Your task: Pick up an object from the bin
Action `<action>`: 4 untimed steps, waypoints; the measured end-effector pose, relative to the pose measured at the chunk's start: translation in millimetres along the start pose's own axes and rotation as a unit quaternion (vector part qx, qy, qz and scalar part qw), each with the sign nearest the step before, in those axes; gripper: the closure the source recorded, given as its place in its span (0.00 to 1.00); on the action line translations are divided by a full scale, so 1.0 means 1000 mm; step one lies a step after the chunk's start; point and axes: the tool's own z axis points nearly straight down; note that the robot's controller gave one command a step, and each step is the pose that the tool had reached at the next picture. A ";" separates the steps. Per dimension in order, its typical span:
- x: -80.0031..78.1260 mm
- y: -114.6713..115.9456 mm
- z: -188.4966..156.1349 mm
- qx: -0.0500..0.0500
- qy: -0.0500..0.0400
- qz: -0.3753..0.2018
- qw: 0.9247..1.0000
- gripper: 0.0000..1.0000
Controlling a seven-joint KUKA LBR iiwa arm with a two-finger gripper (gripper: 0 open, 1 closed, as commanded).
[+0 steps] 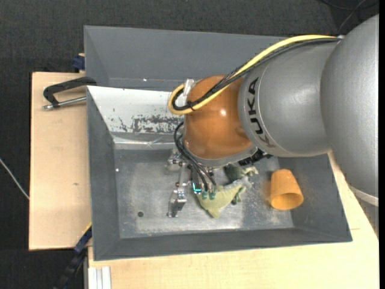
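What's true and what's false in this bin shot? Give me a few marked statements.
1. The orange cup lies to the right of the hand. True.
2. The cup is between the hand's fingers. False: it lies apart from the hand, on the bin floor.
3. A pale yellow-green thing lies between hand and cup. True.
4. The arm reaches in from the left. False: it comes from the right.

Dark textured carpet floor (180, 5) all round; black cables (355, 5) top right.
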 end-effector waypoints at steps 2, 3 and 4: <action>0.002 -0.148 0.061 0.001 -0.001 -0.098 0.995 0.00; -0.001 -0.146 0.058 0.000 -0.004 -0.099 0.995 1.00; -0.015 -0.134 -0.176 0.002 -0.011 -0.223 0.975 1.00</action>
